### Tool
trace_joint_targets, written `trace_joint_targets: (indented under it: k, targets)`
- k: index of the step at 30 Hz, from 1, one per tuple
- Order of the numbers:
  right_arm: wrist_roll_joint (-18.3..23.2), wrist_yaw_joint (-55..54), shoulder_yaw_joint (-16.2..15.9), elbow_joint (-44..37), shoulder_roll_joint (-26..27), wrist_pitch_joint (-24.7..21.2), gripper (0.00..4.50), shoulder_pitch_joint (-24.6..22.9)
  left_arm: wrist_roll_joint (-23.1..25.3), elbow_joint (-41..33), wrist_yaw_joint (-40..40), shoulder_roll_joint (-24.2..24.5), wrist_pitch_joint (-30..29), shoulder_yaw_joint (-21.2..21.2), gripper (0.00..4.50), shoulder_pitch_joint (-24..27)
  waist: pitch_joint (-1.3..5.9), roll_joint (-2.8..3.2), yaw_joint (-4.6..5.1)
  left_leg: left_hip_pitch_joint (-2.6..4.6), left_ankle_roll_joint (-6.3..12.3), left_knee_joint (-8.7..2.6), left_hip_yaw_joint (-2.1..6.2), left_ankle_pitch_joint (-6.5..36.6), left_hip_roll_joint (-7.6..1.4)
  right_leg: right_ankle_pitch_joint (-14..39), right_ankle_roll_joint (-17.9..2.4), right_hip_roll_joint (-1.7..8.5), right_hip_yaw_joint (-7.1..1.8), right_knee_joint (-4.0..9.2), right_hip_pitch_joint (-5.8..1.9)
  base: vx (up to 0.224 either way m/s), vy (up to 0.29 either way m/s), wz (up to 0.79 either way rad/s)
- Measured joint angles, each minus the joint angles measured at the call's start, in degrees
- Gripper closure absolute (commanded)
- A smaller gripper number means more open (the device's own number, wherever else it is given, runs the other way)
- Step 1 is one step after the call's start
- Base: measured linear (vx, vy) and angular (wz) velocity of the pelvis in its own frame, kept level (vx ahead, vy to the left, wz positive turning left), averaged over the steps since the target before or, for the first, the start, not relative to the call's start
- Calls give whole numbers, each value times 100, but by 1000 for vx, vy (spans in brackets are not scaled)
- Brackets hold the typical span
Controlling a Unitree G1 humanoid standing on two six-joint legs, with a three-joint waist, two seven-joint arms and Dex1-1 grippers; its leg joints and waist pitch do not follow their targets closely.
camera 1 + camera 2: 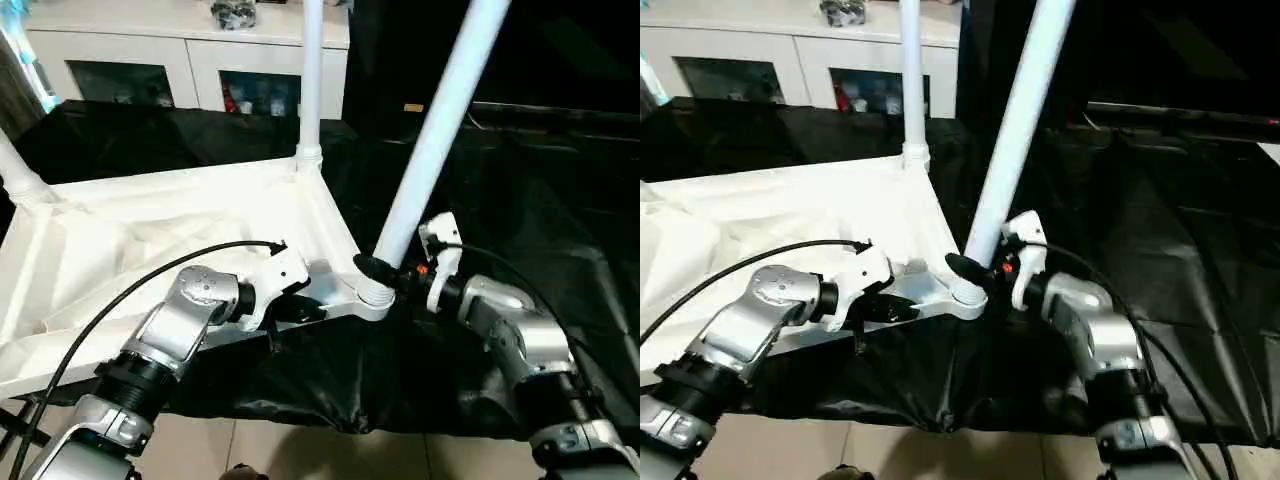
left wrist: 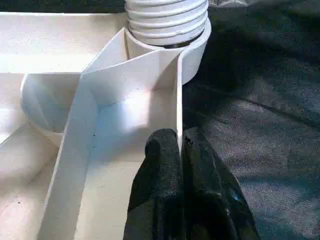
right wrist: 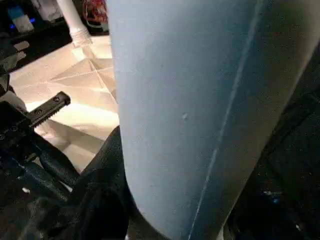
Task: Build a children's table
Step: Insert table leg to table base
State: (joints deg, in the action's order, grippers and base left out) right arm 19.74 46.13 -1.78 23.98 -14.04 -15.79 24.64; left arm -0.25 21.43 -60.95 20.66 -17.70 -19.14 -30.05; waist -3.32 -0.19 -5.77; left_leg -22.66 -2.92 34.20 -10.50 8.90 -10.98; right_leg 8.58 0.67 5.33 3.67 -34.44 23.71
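Pinching table rim [image 2: 178, 100]: left fingers [image 2: 160, 170] | clasping leg [image 1: 440, 130]: right fingers [image 1: 375, 268]

Silver forearms [image 1: 185, 320], seemingly black cables [image 1: 130, 280]

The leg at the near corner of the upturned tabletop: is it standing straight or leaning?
Leaning. The near leg slants to the right, while the far leg stands vertical.

I see a black sheet [image 1: 520, 230] across the frame's middle and right, a white cabinet [image 1: 190, 50] upper left, tiled floor [image 1: 300, 455] along the bottom.
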Motion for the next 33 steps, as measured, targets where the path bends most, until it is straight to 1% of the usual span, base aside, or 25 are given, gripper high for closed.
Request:
trace_joint_targets:
  k: [5, 7, 16, 17, 20, 21, 26, 28, 33]
  targets:
    - [69, -96, 147, 77, 114, 229, 257, -157, 8, 189, 15, -78, 59, -2, 450, -72, 16, 26, -16, 3, 0, 0, 0, 0, 1, 2, 3, 2, 0, 2, -7, 0, 0, 0]
    - [64, -159, 147, 72, 139, 407, 257, -257, 8, 263, 9, -105, 68, -3, 450, -105, 20, 33, -20, 6, 0, 0, 0, 0, 3, 2, 3, 3, 0, 4, -10, 0, 0, 0]
    - [-105, -318, 107, -169, 144, 754, 257, -529, 53, 440, -1, -192, 211, -55, 450, -186, 20, 54, -44, 8, 1, -5, 7, 1, 5, 5, 7, 4, 6, 33, -36, 0, 0, 0]
    - [-143, -326, 90, -203, 142, 776, 257, -547, 55, 460, -2, -194, 229, -58, 450, -193, 20, 54, -44, 9, 2, -4, 7, 1, 5, 5, 8, 4, 6, 36, -38, 0, 0, 0]
    - [-356, -366, -112, -314, 50, 844, 257, -530, 69, 493, -7, -191, 274, -62, 450, -199, 20, 54, -35, 17, 2, -5, 10, 1, 6, 6, 10, 4, 8, 40, -46, 0, 0, 0]
    - [-457, -358, -211, -319, -9, 844, 257, -480, 70, 518, -7, -191, 289, -62, 450, -201, 20, 54, -29, 24, 2, -5, 11, 1, 6, 6, 10, 4, 9, 41, -52, 0, 0, 0]
    - [-708, -232, -451, -318, -140, 777, 257, -348, 73, 561, -30, -183, 317, -62, 450, -204, 20, 53, -1, 40, 2, -5, 28, 2, 9, 11, 17, 4, 22, 60, -79, 0, 0, 0]
    - [-732, -156, -499, -273, -188, 700, 257, -263, 78, 568, -47, -183, 326, -62, 450, -206, 20, 53, 4, 41, 3, -6, 30, 2, 10, 11, 17, 4, 23, 67, -85, 0, 0, 0]
    - [-751, 35, -530, -188, -259, 709, 257, -191, 114, 595, -91, -186, 395, -63, 450, -213, 21, 52, 10, 43, 3, -18, 31, 2, 12, 11, 17, 4, 24, 90, -93, 0, 0, 0]
